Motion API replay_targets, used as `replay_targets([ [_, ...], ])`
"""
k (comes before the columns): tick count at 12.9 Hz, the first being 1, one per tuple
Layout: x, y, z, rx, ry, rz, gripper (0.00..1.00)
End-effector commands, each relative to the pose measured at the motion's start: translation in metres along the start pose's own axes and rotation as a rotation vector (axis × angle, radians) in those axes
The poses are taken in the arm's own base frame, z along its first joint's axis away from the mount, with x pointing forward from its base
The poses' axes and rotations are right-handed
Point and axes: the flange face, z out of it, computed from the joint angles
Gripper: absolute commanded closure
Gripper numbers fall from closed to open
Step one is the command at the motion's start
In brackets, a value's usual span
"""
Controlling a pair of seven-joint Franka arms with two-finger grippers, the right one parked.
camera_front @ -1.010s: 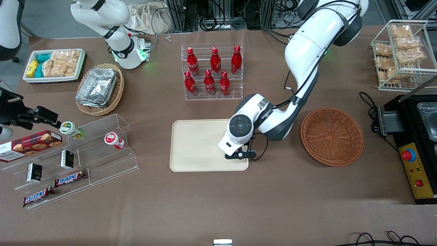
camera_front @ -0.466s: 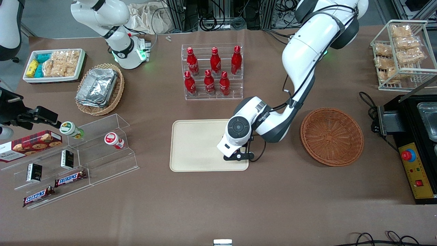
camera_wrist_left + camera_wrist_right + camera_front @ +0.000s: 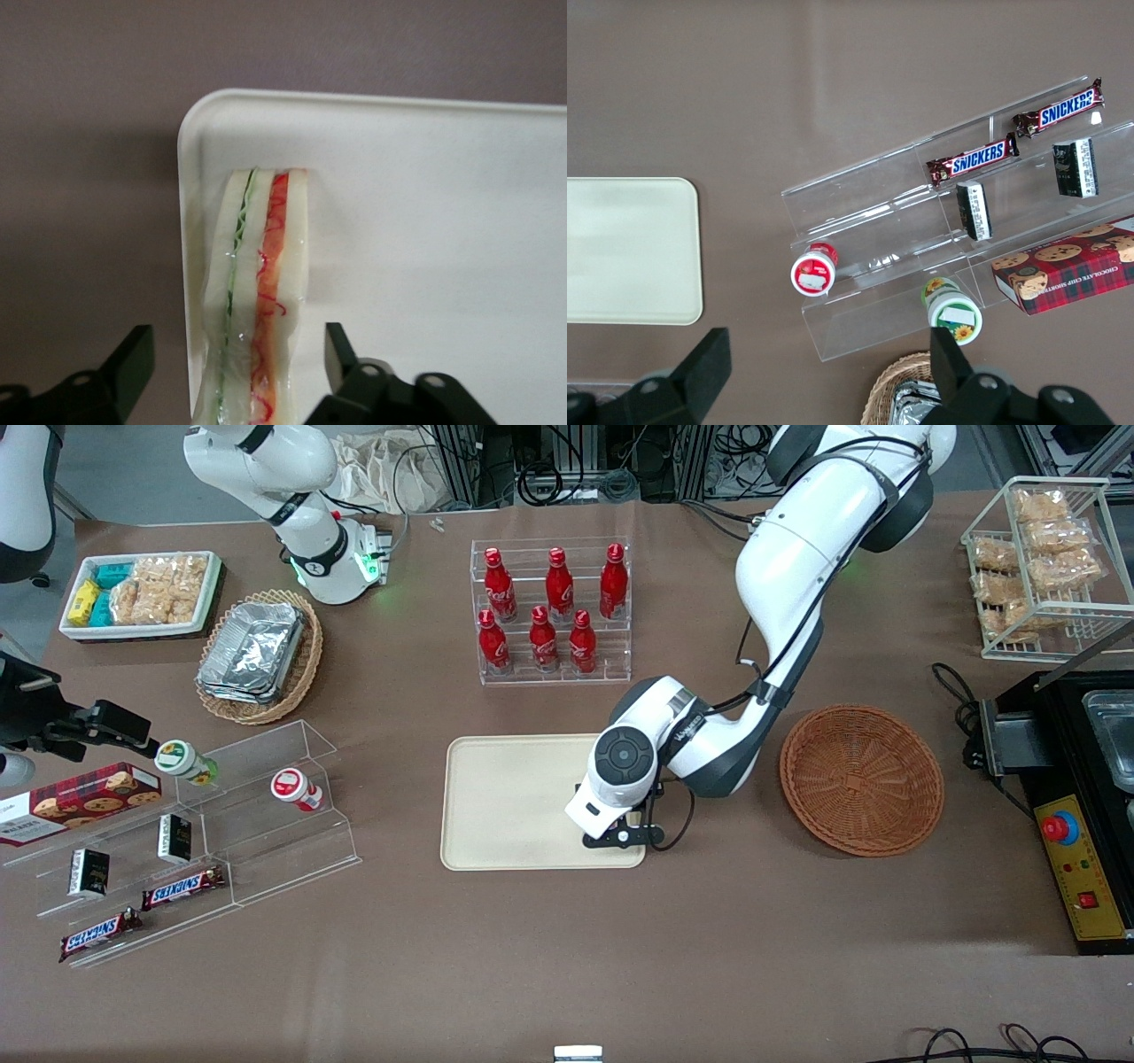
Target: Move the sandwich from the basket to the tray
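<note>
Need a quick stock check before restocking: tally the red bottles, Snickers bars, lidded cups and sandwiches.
Red bottles: 6
Snickers bars: 2
Lidded cups: 2
Sandwich: 1, standing on the tray between the gripper's open jaws
Total: 11

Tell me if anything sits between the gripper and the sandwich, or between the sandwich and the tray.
Nothing visible does. The sandwich already stands on its edge on the tray, near the tray's corner. The gripper is right over it, fingers open on either side with clear gaps. The basket is empty.
</note>
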Motion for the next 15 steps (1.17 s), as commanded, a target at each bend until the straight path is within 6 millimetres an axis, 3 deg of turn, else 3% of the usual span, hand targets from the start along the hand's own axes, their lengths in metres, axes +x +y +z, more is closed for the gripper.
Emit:
replay_targets([
  [1,-0.001,-0.003,-0.044,0.012,0.059,-0.047,0.00],
  [4,0.009,-0.035,-0.109,0.042,0.146,-0.116,0.00],
  [6,0.020,-0.080,-0.169,0.020,0.165,-0.187,0.00],
  [9,0.018,-0.135,-0.235,0.003,0.163,-0.269,0.00],
  [11,0.004,-0.157,-0.272,-0.024,0.139,-0.231,0.00],
  [14,-0.007,-0.210,-0.287,0.015,0.113,-0.235,0.00],
  [15,-0.005,-0.223,-0.284,0.023,0.103,-0.239,0.00],
])
